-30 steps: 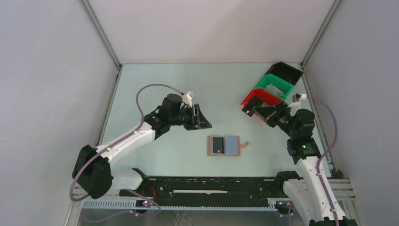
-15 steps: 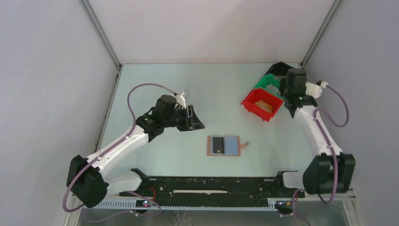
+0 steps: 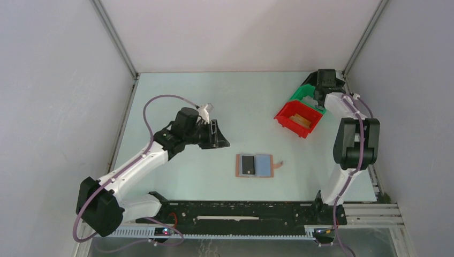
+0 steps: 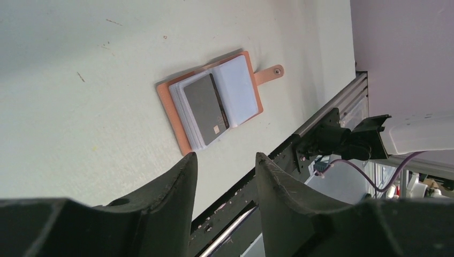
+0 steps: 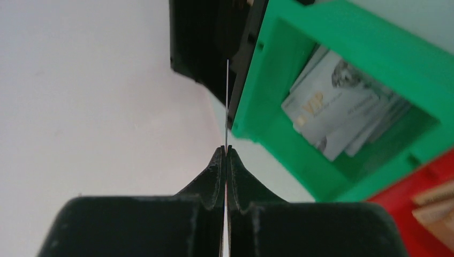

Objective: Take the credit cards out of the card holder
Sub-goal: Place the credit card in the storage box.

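Brown card holder (image 4: 266, 75) lies open flat; black card (image 4: 207, 110) showing in left half

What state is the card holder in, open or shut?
Open. The card holder lies spread flat, both inner pages up, a black card on one.
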`<action>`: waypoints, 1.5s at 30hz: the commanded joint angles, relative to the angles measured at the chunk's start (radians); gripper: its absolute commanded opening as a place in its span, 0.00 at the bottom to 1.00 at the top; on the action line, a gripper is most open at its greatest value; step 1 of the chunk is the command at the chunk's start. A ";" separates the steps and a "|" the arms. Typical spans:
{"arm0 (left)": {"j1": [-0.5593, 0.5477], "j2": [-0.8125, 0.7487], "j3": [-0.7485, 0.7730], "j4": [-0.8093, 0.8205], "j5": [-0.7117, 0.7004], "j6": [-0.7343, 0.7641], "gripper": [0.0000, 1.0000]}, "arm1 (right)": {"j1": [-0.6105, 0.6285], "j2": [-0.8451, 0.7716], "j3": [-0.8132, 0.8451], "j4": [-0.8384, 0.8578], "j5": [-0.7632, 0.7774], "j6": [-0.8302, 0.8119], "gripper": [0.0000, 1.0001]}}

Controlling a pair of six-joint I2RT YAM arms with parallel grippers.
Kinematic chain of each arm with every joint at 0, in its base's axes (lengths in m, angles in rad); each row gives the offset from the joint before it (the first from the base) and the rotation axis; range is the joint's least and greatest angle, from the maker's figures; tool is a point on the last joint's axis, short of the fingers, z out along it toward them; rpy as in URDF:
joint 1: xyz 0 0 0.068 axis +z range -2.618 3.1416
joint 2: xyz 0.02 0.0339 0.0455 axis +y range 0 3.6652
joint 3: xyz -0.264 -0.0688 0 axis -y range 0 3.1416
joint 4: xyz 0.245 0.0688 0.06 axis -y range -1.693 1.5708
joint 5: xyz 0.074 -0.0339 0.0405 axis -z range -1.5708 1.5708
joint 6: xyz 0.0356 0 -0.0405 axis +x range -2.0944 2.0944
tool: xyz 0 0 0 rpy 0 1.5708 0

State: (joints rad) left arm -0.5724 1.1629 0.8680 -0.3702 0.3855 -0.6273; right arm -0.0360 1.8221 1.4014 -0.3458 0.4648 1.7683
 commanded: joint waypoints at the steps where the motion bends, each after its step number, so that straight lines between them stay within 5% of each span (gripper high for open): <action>1: 0.023 0.007 0.071 -0.005 0.013 0.033 0.49 | -0.038 0.086 0.059 0.123 0.021 0.022 0.00; 14: 0.057 0.086 0.111 0.007 0.024 0.028 0.49 | -0.074 0.356 0.308 0.126 -0.002 -0.012 0.00; 20: 0.065 0.109 0.109 0.004 0.029 0.028 0.48 | -0.099 0.435 0.350 0.268 -0.019 -0.069 0.00; 28: 0.074 0.123 0.114 0.005 0.037 0.022 0.48 | -0.109 0.461 0.374 0.219 -0.020 -0.046 0.01; 34: 0.078 0.117 0.115 -0.005 0.034 0.022 0.47 | -0.120 0.454 0.372 0.212 -0.079 -0.024 0.28; 45: 0.082 0.050 0.087 -0.027 0.013 0.017 0.46 | -0.121 0.344 0.273 0.206 -0.129 0.026 0.54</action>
State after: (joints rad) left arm -0.5003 1.2709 0.9260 -0.3927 0.4030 -0.6205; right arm -0.1555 2.2646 1.7172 -0.0937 0.3431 1.7622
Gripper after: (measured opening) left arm 0.461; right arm 0.509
